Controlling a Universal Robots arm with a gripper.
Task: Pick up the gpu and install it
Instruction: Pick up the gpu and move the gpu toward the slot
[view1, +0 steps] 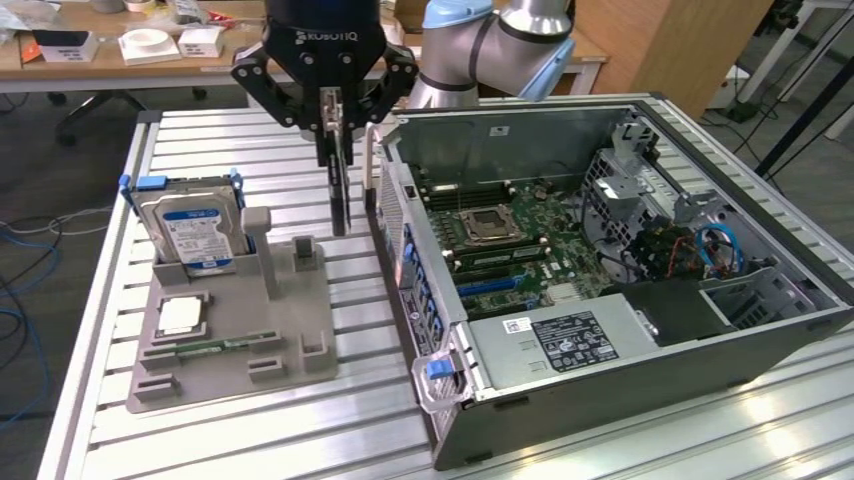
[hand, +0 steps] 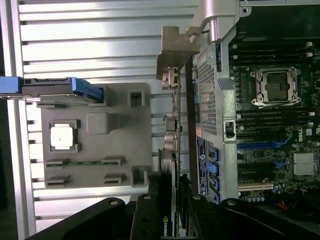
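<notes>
- The gray tray sits on the metal surface. It holds a small chip and a thin memory stick.
- A hard drive stands upright at the tray's back.
- The end effector is clenched on the top edge of the gpu. The gpu hangs straight down in the air, between the tray and the open computer case.
- The gpu is just beside the case wall. I think it could bump that wall if it moves across too low.
- The grasp is only on one edge, so the gpu might tip or slip and miss its slot on the green board.
- A desk stands far behind.
</notes>
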